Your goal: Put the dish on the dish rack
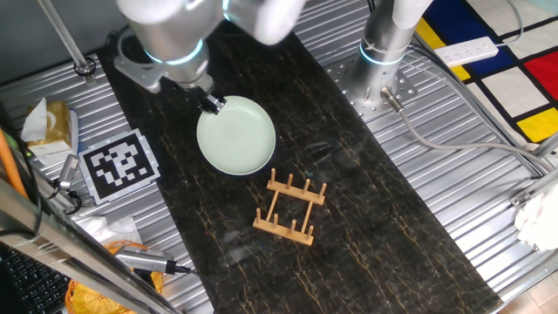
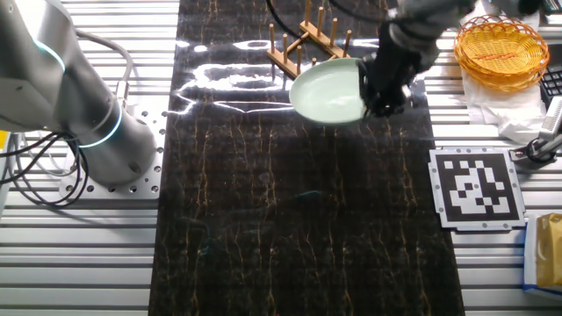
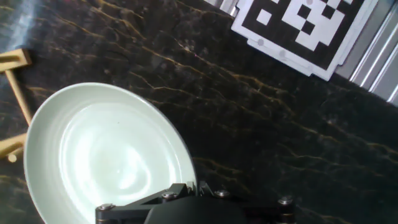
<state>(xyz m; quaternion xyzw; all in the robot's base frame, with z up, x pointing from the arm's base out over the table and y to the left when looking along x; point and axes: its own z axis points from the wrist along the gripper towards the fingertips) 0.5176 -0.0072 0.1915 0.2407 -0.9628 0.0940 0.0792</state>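
The pale mint-green dish (image 1: 235,135) is gripped at its rim by my gripper (image 1: 212,105), on the side away from the dish rack. From the other fixed view the dish (image 2: 327,90) looks tilted and raised off the dark marble tabletop, with the gripper (image 2: 379,92) on its right edge. In the hand view the dish (image 3: 106,155) fills the lower left, and its rim runs between the jaws of the gripper (image 3: 196,186). The light-wood dish rack (image 1: 290,208) with upright pegs stands empty beside the dish; it also shows as rack (image 2: 303,44) and rack (image 3: 15,106).
A black-and-white marker board (image 1: 120,166) lies at the tabletop's edge, also seen as the board (image 2: 477,186). A yellow wicker basket (image 2: 500,48) sits on the metal bench beyond the gripper. The arm's base (image 1: 384,52) is bolted beside the marble.
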